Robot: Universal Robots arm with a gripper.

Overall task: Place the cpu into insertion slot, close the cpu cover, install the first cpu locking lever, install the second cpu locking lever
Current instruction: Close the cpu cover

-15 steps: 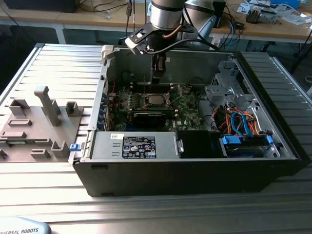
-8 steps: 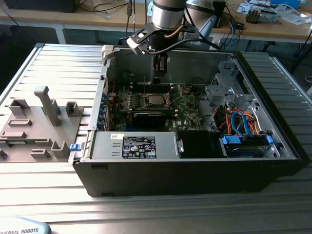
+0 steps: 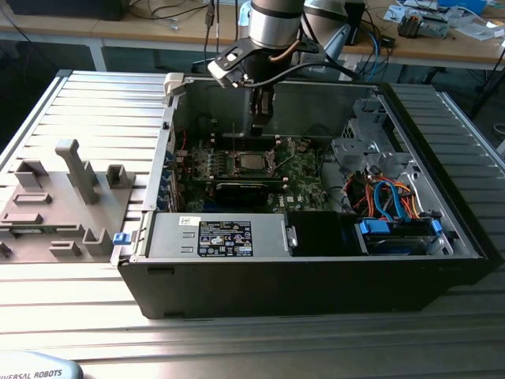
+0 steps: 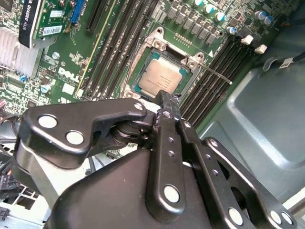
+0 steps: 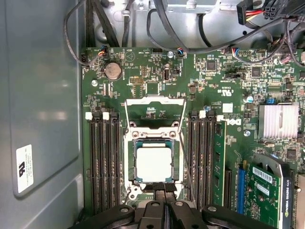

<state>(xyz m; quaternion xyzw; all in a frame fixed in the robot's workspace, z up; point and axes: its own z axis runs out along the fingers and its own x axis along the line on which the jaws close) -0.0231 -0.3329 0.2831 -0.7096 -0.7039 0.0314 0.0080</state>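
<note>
The cpu (image 5: pixel 153 162), a small flat silver-grey square chip, sat in the dark square insertion slot (image 5: pixel 153 143) of the green motherboard (image 5: pixel 143 71). The black metal gripper (image 5: pixel 163 187), pressed together and empty, hovered beside the thin silver cpu cover (image 5: pixel 129 162) framing the chip.

— What colours are showing here?
— The computer case (image 3: pixel 316 284) is showing black, and the table (image 3: pixel 102 103) is showing silver-grey with a ribbed pattern. Toward the exterior view's lower right, blue and orange cables (image 3: pixel 390 193) are standing out.
— And the board?
— The motherboard (image 5: pixel 143 76) is showing deep green, speckled with small silver and black parts. The cpu (image 5: pixel 153 163) is gleaming pale silver-grey, the memory slots (image 5: pixel 104 162) are running in black stripes, and the gripper (image 5: pixel 165 188) is looking glossy black.
</note>
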